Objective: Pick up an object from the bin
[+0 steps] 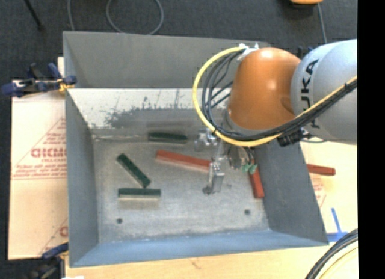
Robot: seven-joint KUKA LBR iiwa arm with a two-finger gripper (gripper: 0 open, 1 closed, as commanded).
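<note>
The grey metal bin took up most of the camera view, its sloping walls running down to a flat, scuffed floor. From the right, the pale grey robot arm reached in over the bin's far right quarter, its wrist capped by a rounded orange cover with a loop of black and yellow cables around it. Below the cover, the slim metal gripper hung down near the middle of the floor, somewhat to the right. Whether it was open or closed could not be told.

The long orange-red bar lay flat just left of the gripper, slanting down to the right, with its right end at the gripper. Whether the two touched could not be told, and nothing was seen held.

A shorter red bar lay at the foot of the right wall, near the gripper. A dark green bar lay slanted on the left of the floor. Just below it, a green bar with a pale edge lay level. Another dark green bar lay along the back of the floor.
</note>
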